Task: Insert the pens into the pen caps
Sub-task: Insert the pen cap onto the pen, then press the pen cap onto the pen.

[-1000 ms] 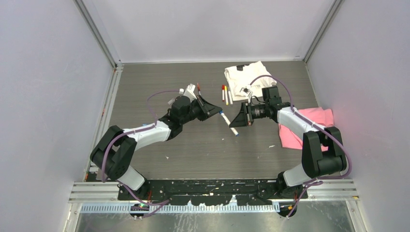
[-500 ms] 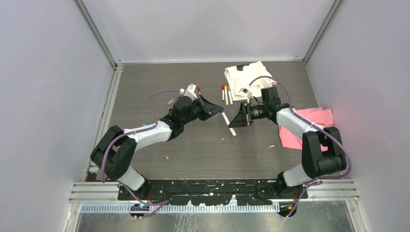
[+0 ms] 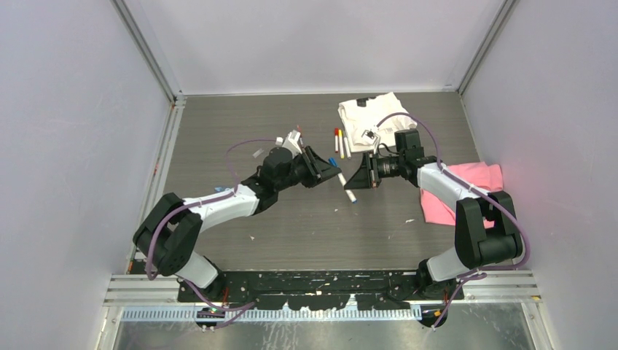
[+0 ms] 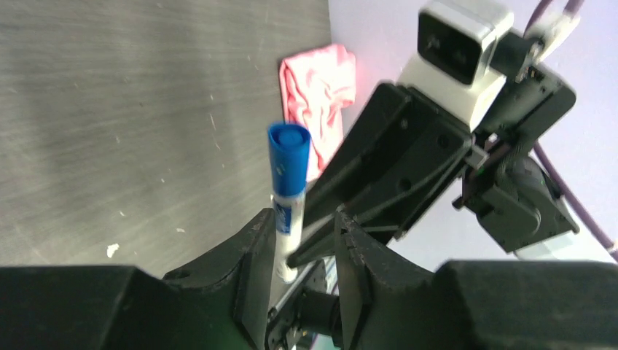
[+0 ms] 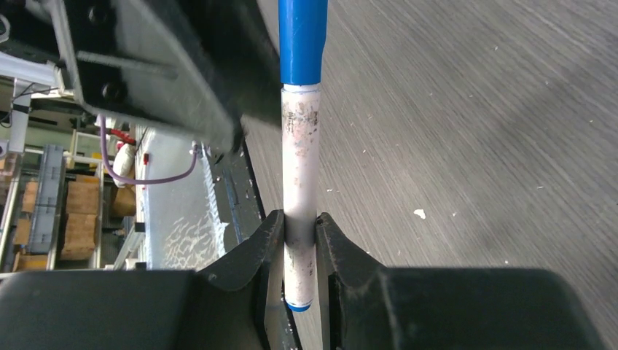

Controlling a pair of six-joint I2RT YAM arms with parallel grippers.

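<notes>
A white-barrelled marker pen (image 5: 300,160) wearing a blue plastic cap (image 5: 302,40) stands clamped near its lower end between the 2 fingers of the right gripper (image 5: 300,222), clear of the grey wood-grain table (image 3: 291,219) at mid-table; the left gripper (image 4: 304,219) has its jaws narrowly parted just short of the same barrel, below the cap; the cap's top is cut off in the right wrist view, and the pen's tip is hidden inside the cap; overhead, the black gripper bodies cover the right grip. Farther back, pens with red and yellow ends (image 3: 339,143) lie just beside a crumpled white cloth (image 3: 368,117); 3 lie there side by side; a pink cloth (image 3: 455,193) lies by the right arm.
</notes>
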